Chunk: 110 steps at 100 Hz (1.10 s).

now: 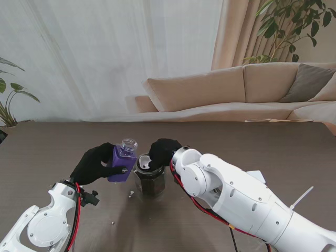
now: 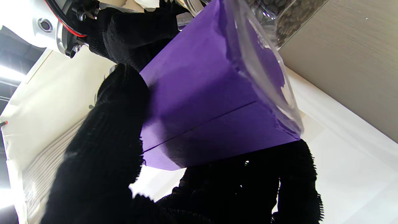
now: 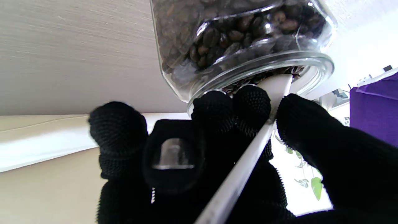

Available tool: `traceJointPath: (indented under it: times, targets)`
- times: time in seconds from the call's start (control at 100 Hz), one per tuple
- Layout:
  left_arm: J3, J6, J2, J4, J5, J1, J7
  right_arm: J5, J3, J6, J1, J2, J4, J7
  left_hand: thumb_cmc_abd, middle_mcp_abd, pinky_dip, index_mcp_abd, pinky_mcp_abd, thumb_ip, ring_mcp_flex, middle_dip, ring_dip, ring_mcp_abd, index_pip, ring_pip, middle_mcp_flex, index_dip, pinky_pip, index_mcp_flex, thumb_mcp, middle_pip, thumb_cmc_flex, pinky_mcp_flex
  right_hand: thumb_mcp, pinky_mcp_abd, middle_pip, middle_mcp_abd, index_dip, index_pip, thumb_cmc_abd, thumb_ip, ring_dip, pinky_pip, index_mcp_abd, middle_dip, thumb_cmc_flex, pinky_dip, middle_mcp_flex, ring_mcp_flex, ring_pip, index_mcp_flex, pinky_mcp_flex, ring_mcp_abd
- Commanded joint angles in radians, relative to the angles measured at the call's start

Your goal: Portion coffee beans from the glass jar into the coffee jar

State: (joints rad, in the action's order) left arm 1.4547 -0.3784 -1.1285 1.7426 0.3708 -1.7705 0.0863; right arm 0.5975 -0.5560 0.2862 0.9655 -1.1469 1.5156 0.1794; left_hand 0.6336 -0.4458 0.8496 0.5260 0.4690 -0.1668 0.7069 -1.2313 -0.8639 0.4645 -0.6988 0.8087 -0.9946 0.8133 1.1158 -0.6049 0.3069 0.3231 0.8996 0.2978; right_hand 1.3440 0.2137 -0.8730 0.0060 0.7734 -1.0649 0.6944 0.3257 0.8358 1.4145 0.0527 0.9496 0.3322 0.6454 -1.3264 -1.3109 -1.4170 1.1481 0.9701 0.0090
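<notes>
Gripping the purple-labelled coffee jar (image 1: 123, 161) tilted above the desk (image 1: 47, 152), the left robot hand (image 1: 94, 164) is holding it just beside the bean-filled glass jar (image 1: 150, 181); the right robot hand (image 1: 163, 152) is pinching a white scoop (image 3: 248, 155) at that jar's mouth.

Domestic living room, set up with a work table.

Beige upholstered sofa (image 1: 241, 92) with a grey cushion (image 1: 310, 83) across the right centre of the frame. Sheer white curtain (image 1: 105, 58) filling the upper left, a heavier beige drape (image 1: 236, 31) at upper centre-right. Leafy houseplants at the upper right corner (image 1: 291, 23) and the left edge (image 1: 10, 100). Dark wood-grain table (image 1: 47, 147) across the lower half.
</notes>
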Motion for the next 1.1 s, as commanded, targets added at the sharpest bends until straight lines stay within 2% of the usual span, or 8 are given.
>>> traceJointPath:
  times: [0.0, 0.35, 0.77, 1.09]
  targets:
    - [0.000, 0.001, -0.004, 0.000, -0.001, -0.001, -0.013, 0.005, -0.003, 0.003, 0.007, -0.007, 0.002, 0.004, -0.145, 0.078, 0.033, -0.040, -0.054, 0.075, 0.023, -0.019, -0.012, 0.038, -0.401, 0.004, -0.072, 0.075, 0.056, -0.073, 0.320, 0.071, 0.199, -0.027, 0.002, -0.005, -0.006, 0.057, -0.003, -0.013, -0.025, -0.003, -0.003, -0.001, -0.013, -0.006, -0.001, 0.019, -0.012, -0.011, -0.009, -0.007, 0.005, -0.119]
    - [0.002, 0.007, -0.002, 0.002, 0.000, -0.005, -0.024, -0.018, -0.035, 0.024, 0.017, -0.006, 0.016, 0.005, -0.145, 0.077, 0.033, -0.039, -0.055, 0.075, 0.022, -0.019, -0.012, 0.039, -0.402, 0.004, -0.071, 0.075, 0.055, -0.072, 0.319, 0.071, 0.199, -0.028, 0.008, -0.002, -0.005, 0.059, -0.006, -0.017, -0.020, -0.002, -0.002, -0.001, -0.015, -0.007, 0.001, 0.018, -0.016, -0.010, -0.012, -0.005, 0.005, -0.115]
    - [0.007, 0.043, 0.007, 0.001, 0.006, -0.017, -0.062, -0.047, -0.144, 0.082, 0.061, 0.012, 0.115, 0.035, -0.145, 0.073, 0.034, -0.036, -0.055, 0.076, 0.019, -0.021, -0.013, 0.042, -0.400, 0.004, -0.070, 0.074, 0.054, -0.072, 0.320, 0.071, 0.203, -0.032, 0.008, 0.003, -0.003, 0.069, -0.009, -0.017, -0.015, -0.002, -0.002, -0.001, -0.023, -0.005, 0.007, 0.019, -0.016, -0.010, -0.014, -0.004, 0.003, -0.101]
    - [-0.021, 0.072, 0.012, -0.021, -0.010, 0.018, -0.097, -0.007, -0.190, 0.107, 0.059, 0.018, 0.198, 0.042, -0.145, 0.075, 0.035, -0.036, -0.054, 0.076, 0.020, -0.022, -0.013, 0.041, -0.400, 0.005, -0.071, 0.075, 0.056, -0.073, 0.320, 0.072, 0.203, -0.030, 0.005, 0.008, -0.002, 0.070, -0.009, -0.016, -0.017, -0.003, -0.004, -0.001, -0.024, -0.003, 0.008, 0.020, -0.012, -0.010, -0.011, -0.004, 0.002, -0.107]
